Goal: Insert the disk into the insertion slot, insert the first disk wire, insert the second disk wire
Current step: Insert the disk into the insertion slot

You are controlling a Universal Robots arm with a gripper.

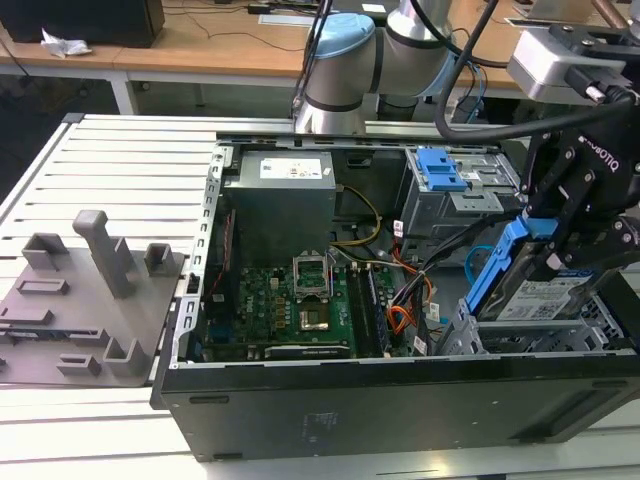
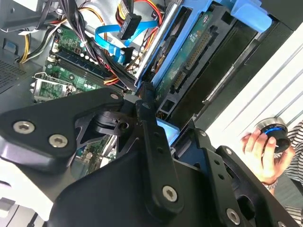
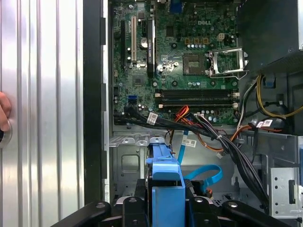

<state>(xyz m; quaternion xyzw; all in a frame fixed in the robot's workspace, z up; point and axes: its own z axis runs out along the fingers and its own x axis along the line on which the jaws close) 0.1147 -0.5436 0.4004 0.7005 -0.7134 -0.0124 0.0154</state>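
Gripper [image 1: 540,245]: closed on the disk [image 1: 535,297]. The black fingers [image 3: 131,208] are clamped against either side of its blue carrier.

Disk: held tilted, label side up, with the blue-framed end raised. Its lower end is set at the mouth of the slot [image 1: 520,338]. Whether it is seated there cannot be told.

Slot: low grey bay in the case [image 1: 400,400], at the corner on the exterior view's right, just beside the cage [image 1: 460,200] with the blue latch [image 1: 440,170].

Case: laid open on the slatted table [image 1: 130,160]. The motherboard [image 1: 290,300] and the power supply [image 1: 280,200] are exposed.

Cables: a black bundle [image 3: 227,142] is draped between motherboard and slot. A loose blue cable [image 3: 208,174] is looped beside the carrier, and orange wires [image 1: 400,320] lie near the slot.

Fixture [image 1: 90,300]: grey moulded plate, placed on the table right beside the case, at the exterior view's left.

Hand [image 2: 260,151]: a person's, outside the case, closed round a knob [image 2: 274,132] with a blue ring.
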